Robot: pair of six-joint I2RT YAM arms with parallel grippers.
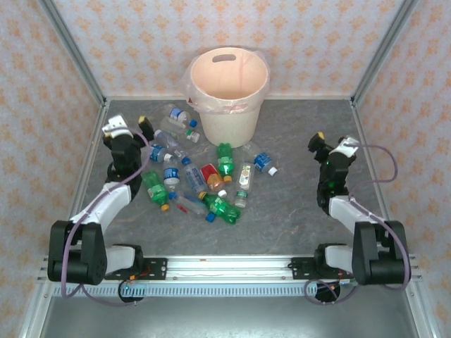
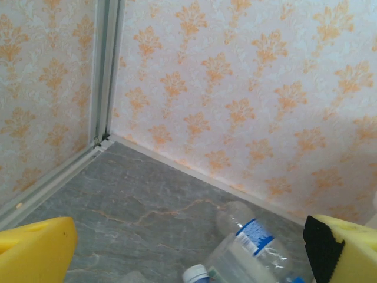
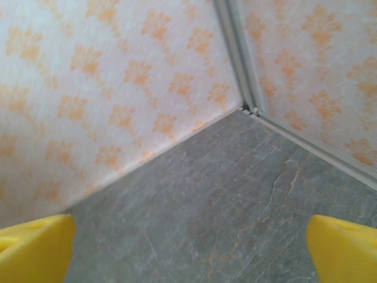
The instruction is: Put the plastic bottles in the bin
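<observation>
Grey marbled surface (image 1: 296,211) inside patterned walls: the plastic bottles (image 1: 197,179) are lying heaped at centre left, just below the bin (image 1: 227,98) at upper centre. The left pincer (image 1: 130,127) and right pincer (image 1: 332,143) are hovering spread wide and empty, seemingly flanking the heap for reach.

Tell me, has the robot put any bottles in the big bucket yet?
Not yet, it seems. Done: nothing; no bottle shows inside the large round cream plastic bin. In hand: nothing; the left tool and right tool are both open and empty. Left: all the small clear and green plastic bottles, lying in a heap on the grey table in front of the bin.
</observation>
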